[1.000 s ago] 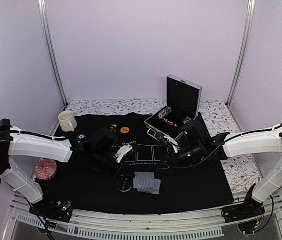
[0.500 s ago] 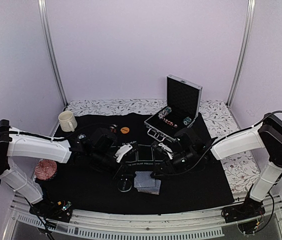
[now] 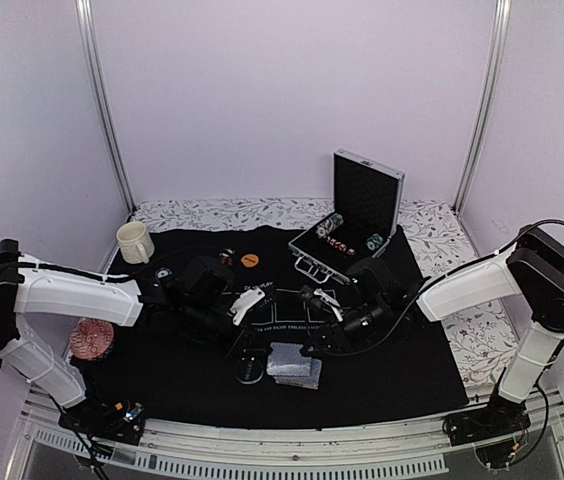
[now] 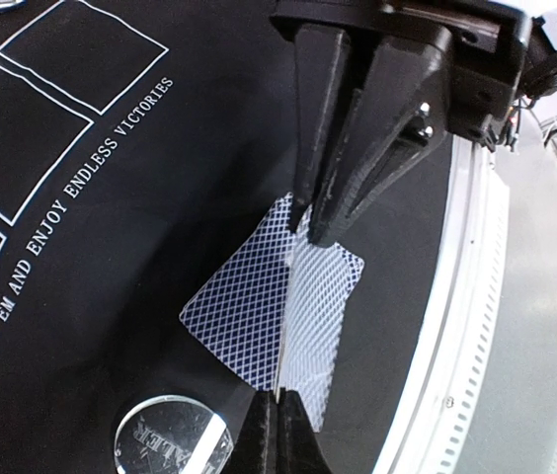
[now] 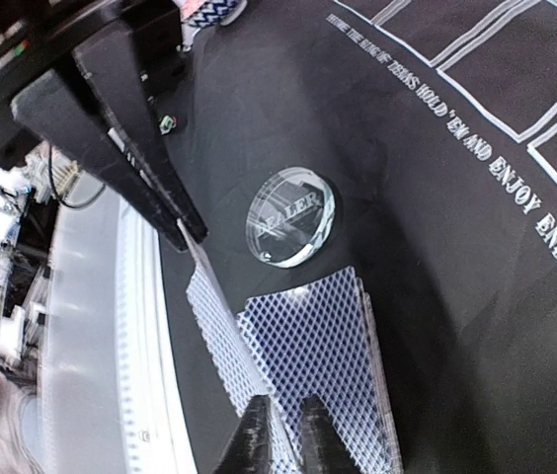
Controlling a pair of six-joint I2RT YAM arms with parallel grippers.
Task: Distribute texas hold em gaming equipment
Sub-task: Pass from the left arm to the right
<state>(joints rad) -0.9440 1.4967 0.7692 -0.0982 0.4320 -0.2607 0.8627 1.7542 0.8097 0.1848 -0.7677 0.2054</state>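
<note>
Looks like a robot lab booth: bare lilac walls (image 3: 292,90), aluminium frame posts (image 3: 102,110), metal mounting rail (image 3: 292,455) up front.

Pale lilac walls (image 3: 282,90) rise behind a floral tablecloth (image 3: 212,212).

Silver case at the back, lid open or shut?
Open. The silver case has its lid standing upright with the black lining facing the camera, and the chips in its tray are exposed.
</note>
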